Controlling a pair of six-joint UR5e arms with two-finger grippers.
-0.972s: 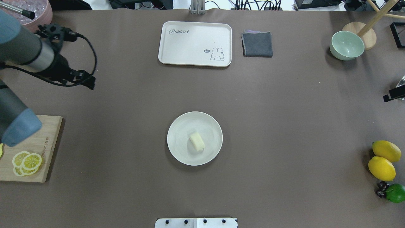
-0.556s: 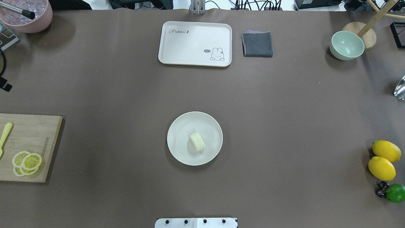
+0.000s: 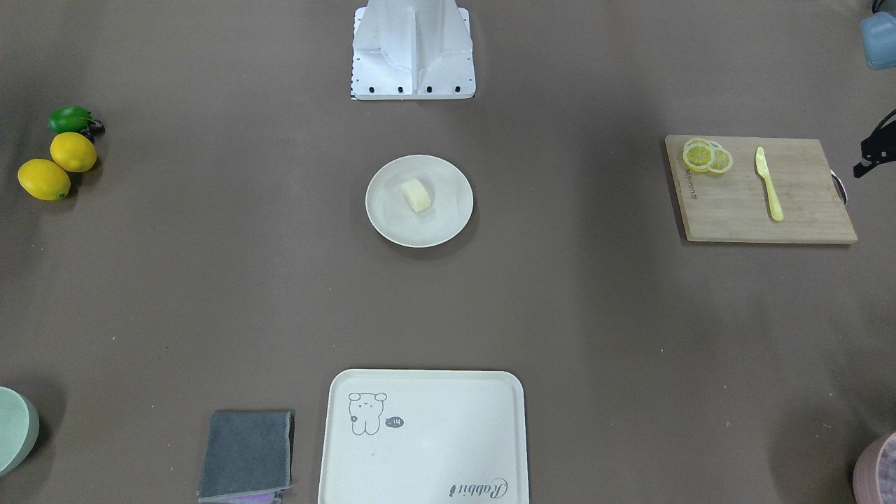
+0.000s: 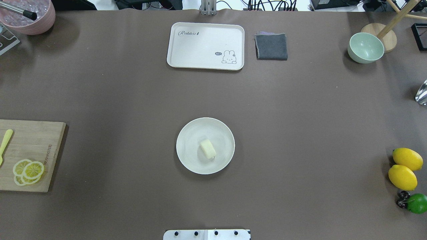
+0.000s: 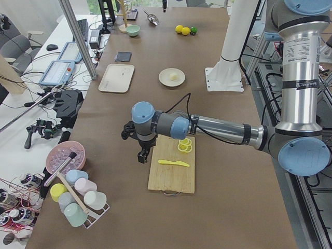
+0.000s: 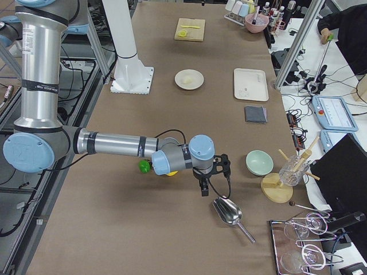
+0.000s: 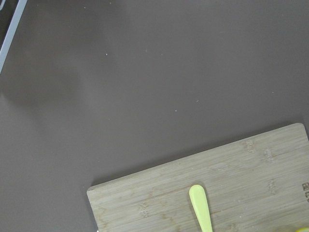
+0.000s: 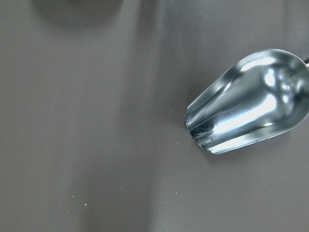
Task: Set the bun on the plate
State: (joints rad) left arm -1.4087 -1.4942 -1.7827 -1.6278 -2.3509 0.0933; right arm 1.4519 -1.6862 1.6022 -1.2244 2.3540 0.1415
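The pale bun point(image 4: 207, 148) lies on its side just right of the middle of the round cream plate point(image 4: 186, 133), at the table's centre; the front-facing view shows the same bun point(image 3: 416, 194) on the plate point(image 3: 392, 218). No gripper is near them. My left gripper point(image 5: 142, 155) hangs beside the far edge of the cutting board, seen only from the left side. My right gripper point(image 6: 204, 189) hovers by a metal scoop, seen mainly from the right side. I cannot tell whether either is open or shut. Neither wrist view shows fingers.
A cutting board point(image 4: 33, 143) with lemon slices point(image 4: 28, 170) and a yellow knife point(image 4: 5, 145) sits at the left. At the back are a rabbit tray point(image 4: 205, 46), grey cloth point(image 4: 271, 46) and green bowl point(image 4: 365, 47). Lemons point(image 4: 403, 168) and a scoop point(image 8: 251, 101) lie right.
My left arm has pulled back out of the overhead view, uncovering the cutting board. The right gripper's tip has left the right edge. Bun and plate have not moved.
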